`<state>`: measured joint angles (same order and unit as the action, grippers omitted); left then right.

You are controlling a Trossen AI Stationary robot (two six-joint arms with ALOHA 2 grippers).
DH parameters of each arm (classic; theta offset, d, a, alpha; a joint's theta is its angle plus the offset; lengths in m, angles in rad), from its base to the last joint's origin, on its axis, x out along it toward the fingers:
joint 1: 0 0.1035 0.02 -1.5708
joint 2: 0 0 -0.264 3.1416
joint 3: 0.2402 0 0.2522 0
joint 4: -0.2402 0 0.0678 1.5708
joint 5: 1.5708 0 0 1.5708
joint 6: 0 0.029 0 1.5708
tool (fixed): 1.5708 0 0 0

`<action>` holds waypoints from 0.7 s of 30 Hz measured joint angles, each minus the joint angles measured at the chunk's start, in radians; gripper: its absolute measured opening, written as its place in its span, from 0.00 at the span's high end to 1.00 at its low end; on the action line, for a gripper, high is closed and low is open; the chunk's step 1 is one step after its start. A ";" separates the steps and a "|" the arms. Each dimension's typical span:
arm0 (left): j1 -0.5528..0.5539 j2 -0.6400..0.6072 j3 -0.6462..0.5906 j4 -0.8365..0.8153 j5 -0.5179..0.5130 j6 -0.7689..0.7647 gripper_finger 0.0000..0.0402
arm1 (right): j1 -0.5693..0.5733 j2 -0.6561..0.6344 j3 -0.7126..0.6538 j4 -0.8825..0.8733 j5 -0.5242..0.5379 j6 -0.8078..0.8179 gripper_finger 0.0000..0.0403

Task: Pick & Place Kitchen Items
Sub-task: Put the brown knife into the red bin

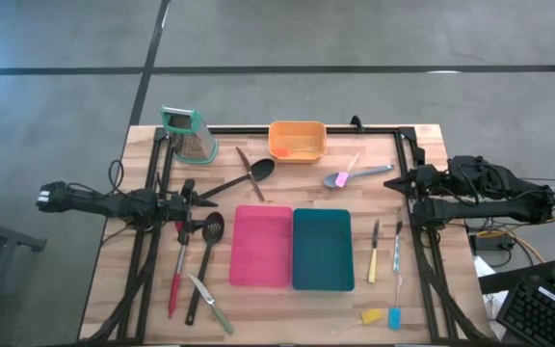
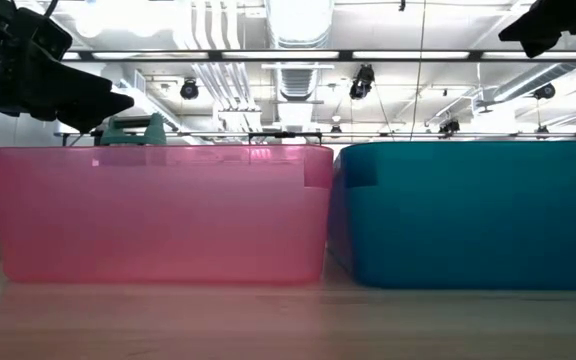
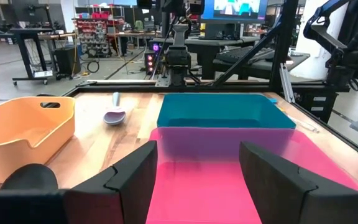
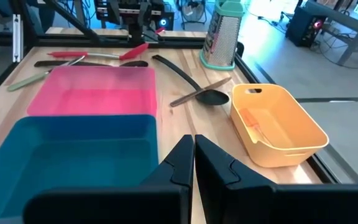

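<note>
A wooden table (image 1: 114, 289) on a grey concrete floor carries two bins side by side at its centre: a pink bin (image 1: 262, 247) and a teal bin (image 1: 323, 249), both empty as far as the wrist views show. An orange basket (image 1: 297, 141) sits at the far edge, near a box grater (image 1: 187, 133).

The kitchen items lie scattered around the bins. A black spoon (image 1: 244, 176) and a brown-handled utensil (image 1: 250, 173) cross each other just behind the pink bin. A lilac spoon (image 1: 355, 176) lies behind the teal one. A red-handled utensil (image 1: 178, 275), a black slotted spatula (image 1: 203, 265) and a green-handled knife (image 1: 210, 304) crowd together left of the pink bin; slim knives (image 1: 385, 251) and small yellow and blue pieces (image 1: 381, 316) lie to the right of the teal bin.

The left gripper (image 1: 198, 198) hovers near the table's left side, fingers partly open and holding nothing. The right gripper (image 1: 403, 185) waits at the right side, fingers pressed together, empty.

The likeliest trouble is among the crowded left-hand utensils: with handles so close, fingers coming down may catch two at once or nudge a neighbour aside. The crossed pair invites the same, since lifting one could drag the other. Long handles may also tip out over a bin's wall if released off-centre.
</note>
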<state>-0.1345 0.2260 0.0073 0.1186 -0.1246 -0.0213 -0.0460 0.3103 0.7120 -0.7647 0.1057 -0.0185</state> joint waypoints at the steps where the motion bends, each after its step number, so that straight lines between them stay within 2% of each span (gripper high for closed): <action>1: 0.000 0.000 0.000 0.000 0.000 -0.010 0.42 | 0.000 0.000 0.000 0.000 0.000 0.000 0.98; 6: 0.000 0.004 0.027 0.022 0.015 -0.061 0.42 | 0.000 0.001 0.000 0.000 0.000 0.000 0.98; 12: 0.000 0.019 0.107 -0.014 0.030 -0.017 0.42 | 0.000 0.001 0.000 0.000 0.000 0.000 0.98; 21: 0.000 0.025 0.119 -0.015 0.056 -0.064 0.42 | 0.000 0.001 0.000 0.000 0.000 0.000 0.98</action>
<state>-0.1345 0.2515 0.1261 0.1035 -0.0690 -0.0852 -0.0460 0.3111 0.7116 -0.7647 0.1055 -0.0189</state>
